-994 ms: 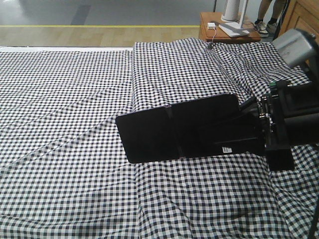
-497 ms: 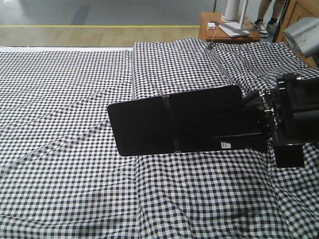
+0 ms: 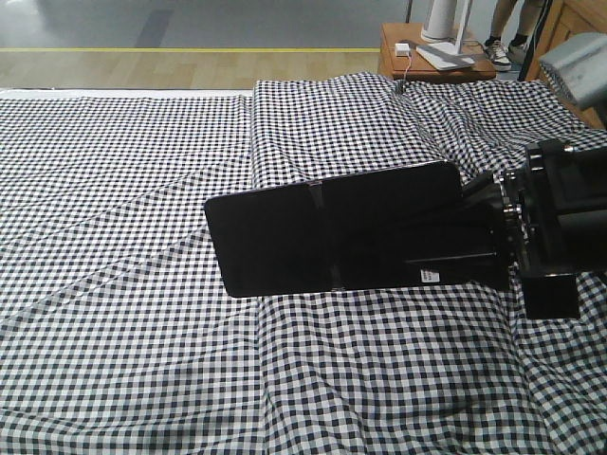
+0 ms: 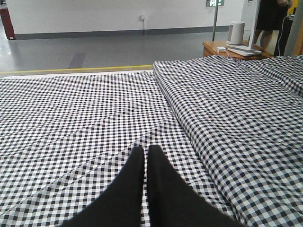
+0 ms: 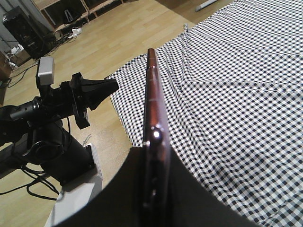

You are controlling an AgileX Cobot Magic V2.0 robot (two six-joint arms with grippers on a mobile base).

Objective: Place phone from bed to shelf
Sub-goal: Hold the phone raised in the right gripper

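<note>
The phone (image 3: 332, 232), a long glossy black slab with a seam across its middle and a small white sticker, hangs level above the bed (image 3: 142, 190). My right gripper (image 3: 465, 237) is shut on its right end. In the right wrist view the phone (image 5: 152, 99) stands edge-on with a pinkish rim, clamped between the black fingers (image 5: 189, 194) of the right gripper (image 5: 155, 153). My left gripper (image 4: 145, 150) is shut with nothing in it, low over the checked sheet of the bed (image 4: 71, 118). The shelf is out of view.
A raised fold of the sheet (image 3: 332, 123) runs lengthwise behind the phone. A small wooden nightstand (image 3: 432, 59) with white items stands beyond the bed's far right corner, beside a wooden cabinet (image 3: 574, 33). The left arm (image 5: 71, 101) stands over the wood floor (image 5: 118, 42).
Between one second and half a second ago the right gripper lifted the phone and carried it slightly left. Since then nothing has moved.
</note>
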